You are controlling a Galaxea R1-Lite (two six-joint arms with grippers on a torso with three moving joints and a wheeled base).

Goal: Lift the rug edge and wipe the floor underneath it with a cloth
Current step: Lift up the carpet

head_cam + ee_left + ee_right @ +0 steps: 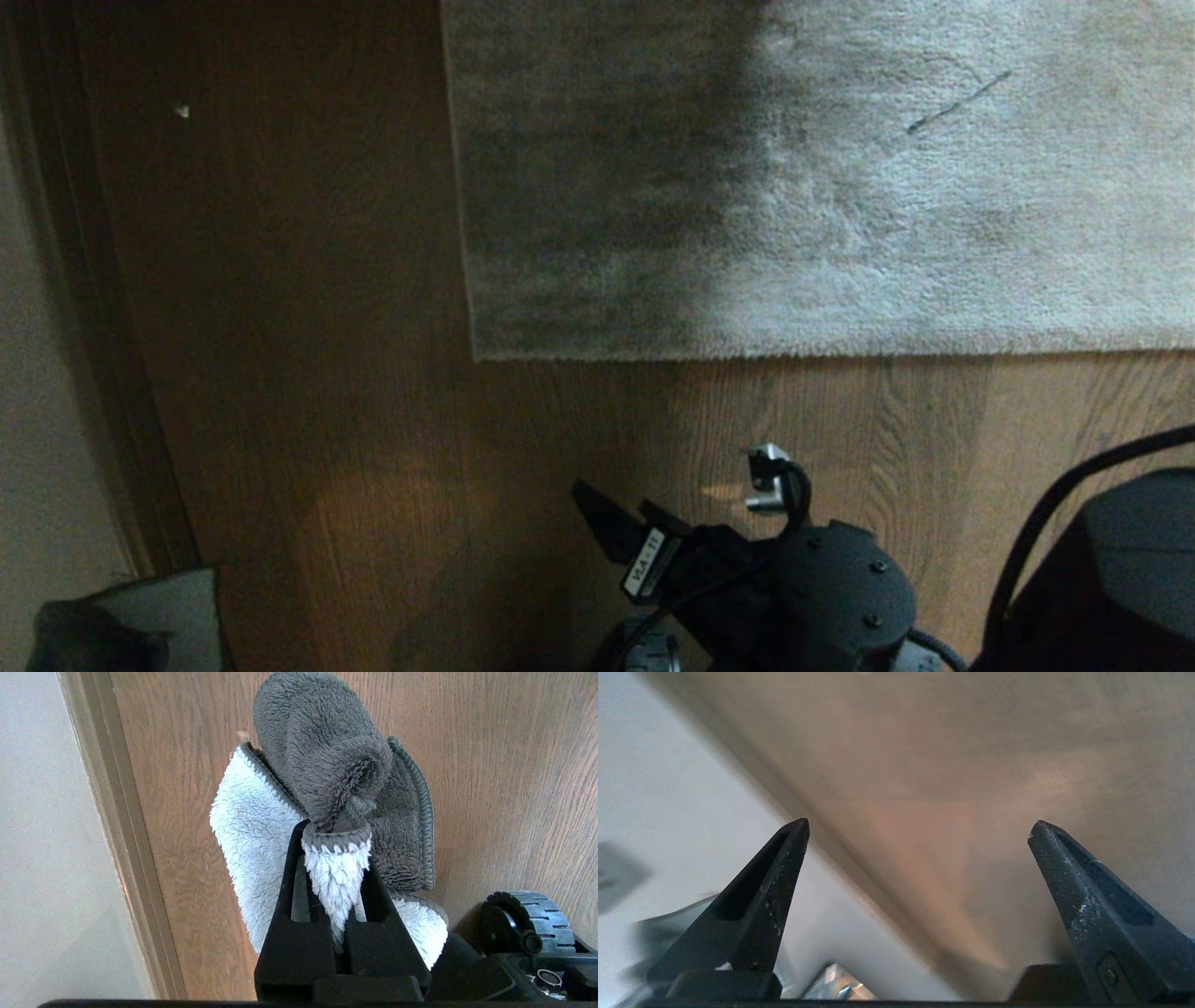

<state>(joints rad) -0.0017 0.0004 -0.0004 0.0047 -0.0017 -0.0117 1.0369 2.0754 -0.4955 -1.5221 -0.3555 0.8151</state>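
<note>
The light grey plush rug lies flat, and its near rug edge (794,355) runs straight across the brown wood-grain floor (327,392). My left gripper (336,833) hangs low near the wall, shut on the cloth (322,756), a fluffy rag that is dark grey on one side and pale blue-white on the other. That cloth (140,616) also shows at the near left corner of the head view. My right gripper (611,509) sits near me, short of the rug edge and above bare floor. Its jaws are open and empty (920,822).
A wall with a brown baseboard (103,327) runs along the left. The rug's left edge (464,187) ends about a third of the way in from the wall. My base and a cable (1102,560) fill the near right, and a black wheel (528,919) stands beside the cloth.
</note>
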